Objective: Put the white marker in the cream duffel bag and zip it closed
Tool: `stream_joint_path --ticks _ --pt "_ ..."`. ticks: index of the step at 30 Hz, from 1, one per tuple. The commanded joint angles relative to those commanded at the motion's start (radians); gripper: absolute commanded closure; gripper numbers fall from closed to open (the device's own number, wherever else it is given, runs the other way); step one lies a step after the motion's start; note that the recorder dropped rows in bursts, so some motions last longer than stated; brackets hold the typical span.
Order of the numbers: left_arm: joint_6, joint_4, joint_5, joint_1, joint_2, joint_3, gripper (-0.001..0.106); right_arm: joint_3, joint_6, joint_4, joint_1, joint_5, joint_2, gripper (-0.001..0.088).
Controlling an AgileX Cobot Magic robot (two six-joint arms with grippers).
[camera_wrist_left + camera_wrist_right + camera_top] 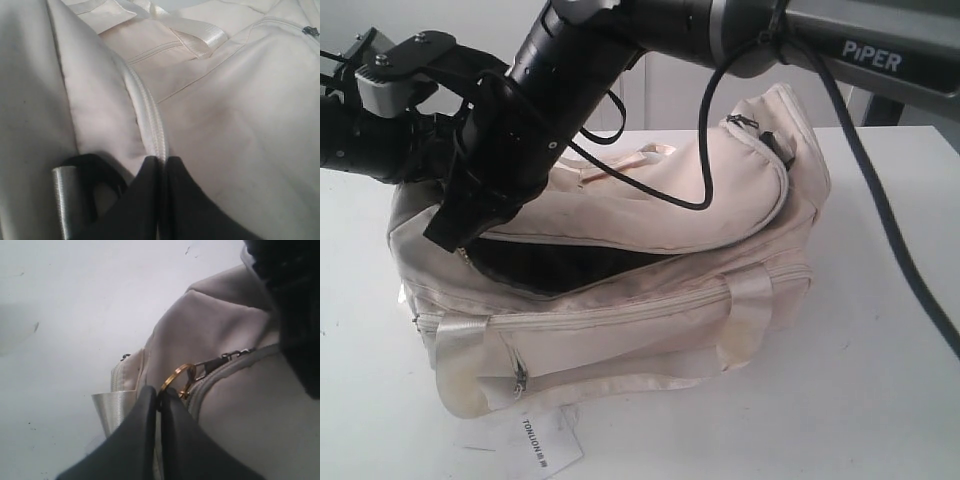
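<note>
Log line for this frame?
left pincer: shut on flap piping; right pincer: shut on zip ring; cream duffel bag: partly open; white marker: unseen

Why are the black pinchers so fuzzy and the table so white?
Left wrist view: the left gripper sits too near the lens, blurred dark. Right wrist view: the right gripper blurs likewise, the gold ring sharper. Exterior view: bright light washes out the table and cream duffel bag.

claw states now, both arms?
Left claw: closed, pinching the cream duffel bag at its zip edge.
Right claw: closed on the gold zip-pull ring.
</note>
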Motion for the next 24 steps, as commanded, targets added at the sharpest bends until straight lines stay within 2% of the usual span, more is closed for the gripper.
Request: stream_joint_path --ticks 7,24 --pt "0.0 0.0 -0.027 0.0 -0.002 0.0 0.105 0.0 0.0 0.004 0.0 0.057 0.0 0.0868" --pt "0.0 0.0 -0.034 0.0 -0.002 0.0 0.105 0.0 0.0 0.004 0.0 0.057 -0.002 0.0868"
